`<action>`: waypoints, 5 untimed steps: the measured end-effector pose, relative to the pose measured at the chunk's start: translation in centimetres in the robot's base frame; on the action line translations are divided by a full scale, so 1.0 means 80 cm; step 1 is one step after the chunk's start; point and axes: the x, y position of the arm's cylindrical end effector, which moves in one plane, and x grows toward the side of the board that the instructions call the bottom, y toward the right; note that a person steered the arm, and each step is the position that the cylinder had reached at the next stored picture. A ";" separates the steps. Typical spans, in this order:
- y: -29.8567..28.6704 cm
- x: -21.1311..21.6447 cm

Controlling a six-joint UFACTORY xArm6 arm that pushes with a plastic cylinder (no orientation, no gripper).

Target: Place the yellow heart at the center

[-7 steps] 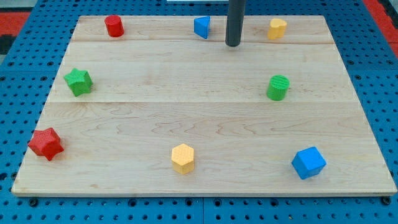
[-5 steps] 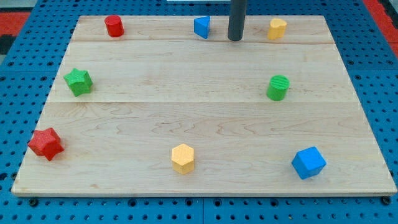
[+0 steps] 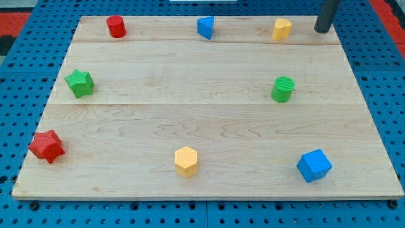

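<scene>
Lying left of my tip (image 3: 323, 30): yellow heart (image 3: 282, 28)

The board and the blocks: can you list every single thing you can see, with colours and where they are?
wooden board: one, pale wood, fills most of the view
pegboard table: one, blue with holes, under and around the board
red cylinder: one, top left
blue block: one, top middle
yellow heart: one, top right
green star: one, left side
green cylinder: one, right side
red star: one, bottom left
yellow hexagon: one, bottom middle
blue cube: one, bottom right
my tip: one dark rod, top right corner, just right of the yellow heart, not touching it
</scene>
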 end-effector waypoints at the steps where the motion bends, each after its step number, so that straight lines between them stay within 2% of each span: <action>1: -0.064 -0.026; 2: -0.161 -0.023; 3: -0.200 0.006; 4: -0.190 -0.024; 5: -0.134 -0.033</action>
